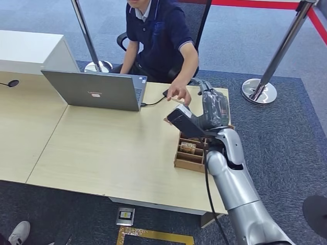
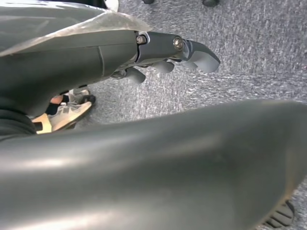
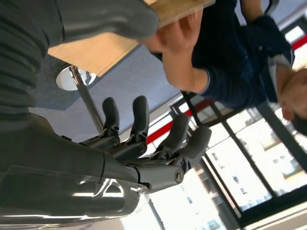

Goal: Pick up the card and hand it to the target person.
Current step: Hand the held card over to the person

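Right hand [image 1: 214, 109]: raised over the right end of the table [image 1: 108, 148], just beside the seated person's outstretched hand [image 1: 179, 93]. Dark flat shape [image 1: 181, 122] projecting from it toward that person: not a card, and no card is in this hand. In the right wrist view, dark fingers [image 3: 139, 115] apart and lightly curled with nothing between them, thick thumb [image 3: 108, 19] set well away from them and ending close to the person's fingers; it therefore grips nothing. Left hand [image 2: 166, 52]: hanging above grey carpet, fingers extended and apart, holding nothing; much of that view blocked by its own blurred thumb. Wooden compartment tray [image 1: 185, 164]: on the table near its right edge, below the right hand, far side hidden by hand and forearm. Inside one compartment, a small printed item [image 1: 187, 147], print too small to read; other compartments hard to make out. Open laptop [image 1: 96, 91]: on the table, screen side hidden, cable running toward the person.
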`<control>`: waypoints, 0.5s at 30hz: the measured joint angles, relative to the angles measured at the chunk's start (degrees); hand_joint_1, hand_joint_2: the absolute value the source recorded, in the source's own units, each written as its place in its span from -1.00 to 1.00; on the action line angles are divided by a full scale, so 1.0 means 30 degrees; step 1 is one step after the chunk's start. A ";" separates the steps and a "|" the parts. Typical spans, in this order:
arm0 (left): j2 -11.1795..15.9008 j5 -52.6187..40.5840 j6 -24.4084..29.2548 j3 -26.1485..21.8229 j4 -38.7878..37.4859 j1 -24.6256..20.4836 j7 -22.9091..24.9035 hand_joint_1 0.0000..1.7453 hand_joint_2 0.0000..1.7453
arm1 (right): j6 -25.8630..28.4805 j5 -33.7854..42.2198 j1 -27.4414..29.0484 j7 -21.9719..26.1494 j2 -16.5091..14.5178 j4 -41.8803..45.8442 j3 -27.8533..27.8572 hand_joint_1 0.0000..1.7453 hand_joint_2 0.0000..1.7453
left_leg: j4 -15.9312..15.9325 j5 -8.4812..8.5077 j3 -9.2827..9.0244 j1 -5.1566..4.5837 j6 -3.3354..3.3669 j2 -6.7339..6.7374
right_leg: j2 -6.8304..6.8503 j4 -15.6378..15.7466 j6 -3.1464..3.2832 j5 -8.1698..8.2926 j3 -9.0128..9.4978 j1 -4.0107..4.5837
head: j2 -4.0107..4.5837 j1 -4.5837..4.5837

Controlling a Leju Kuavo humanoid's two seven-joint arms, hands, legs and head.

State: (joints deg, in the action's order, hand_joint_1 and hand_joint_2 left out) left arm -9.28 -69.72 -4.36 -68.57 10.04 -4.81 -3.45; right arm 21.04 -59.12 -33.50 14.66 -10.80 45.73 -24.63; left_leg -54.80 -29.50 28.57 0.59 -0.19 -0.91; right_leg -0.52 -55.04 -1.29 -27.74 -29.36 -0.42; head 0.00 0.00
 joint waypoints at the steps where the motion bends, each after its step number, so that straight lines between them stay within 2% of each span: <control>1: -0.0018 0.0026 0.0037 0.0000 -0.0002 0.0008 0.0044 -1.00 -1.00 | 0.0126 0.0044 0.0605 -0.0210 0.0080 0.0971 0.0110 -1.00 1.00 | 0.0000 -0.0001 0.0003 0.0000 0.0000 -0.0002 | 0.0000 0.0004 0.0000 0.0000 0.0000 0.0000 | 0.0000 0.0000; 9: -0.0060 0.0199 0.0106 -0.0018 -0.0002 0.0067 0.0372 -1.00 -1.00 | 0.0222 0.0032 0.6736 -0.1012 0.1048 0.9978 0.1183 -1.00 1.00 | 0.0005 -0.0016 0.0013 0.0000 0.0002 -0.0004 | 0.0000 0.0022 -0.0003 -0.0016 -0.0011 0.0000 | 0.0000 -0.0002; 15: -0.0060 0.0317 0.0110 -0.0036 0.0005 0.0146 0.0401 -1.00 -1.00 | 0.0260 0.0909 1.2349 -0.1389 0.1703 1.6192 0.2559 -1.00 1.00 | 0.0007 -0.0029 0.0013 -0.0001 0.0007 -0.0016 | 0.0000 0.0024 -0.0007 -0.0025 -0.0009 -0.0001 | 0.0000 0.0000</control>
State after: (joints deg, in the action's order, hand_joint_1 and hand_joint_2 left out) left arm -9.46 -68.77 -4.03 -68.67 10.05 -4.37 -2.25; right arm 21.82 -56.40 3.55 10.50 -5.69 94.31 -16.95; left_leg -54.78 -29.58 28.60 0.58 -0.17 -0.96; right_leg -0.52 -54.97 -1.31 -27.81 -29.39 -0.43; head 0.00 0.00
